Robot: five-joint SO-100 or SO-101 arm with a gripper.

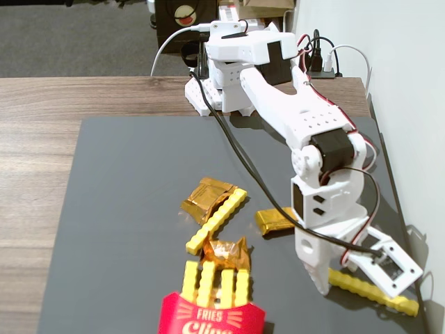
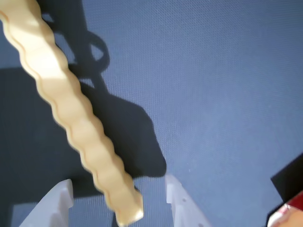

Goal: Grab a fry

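Observation:
A long yellow crinkle-cut fry (image 1: 372,291) lies flat on the dark mat at the front right. My gripper (image 1: 341,275) is down at its left end, open. In the wrist view the fry (image 2: 75,109) runs from the upper left down to the bottom middle. Its end sits between my two white fingertips (image 2: 177,201), with gaps on both sides, so the gripper (image 2: 118,201) is not touching it. A second long yellow fry (image 1: 217,220) lies diagonally in the middle of the mat.
A red "FRIES" carton (image 1: 208,320) with short yellow fries stands at the front edge. Three crumpled gold foil wrappers (image 1: 205,197) (image 1: 226,254) (image 1: 277,220) lie around the middle fry. A black cable (image 1: 240,156) hangs across the mat. A white wall (image 1: 410,83) is close on the right.

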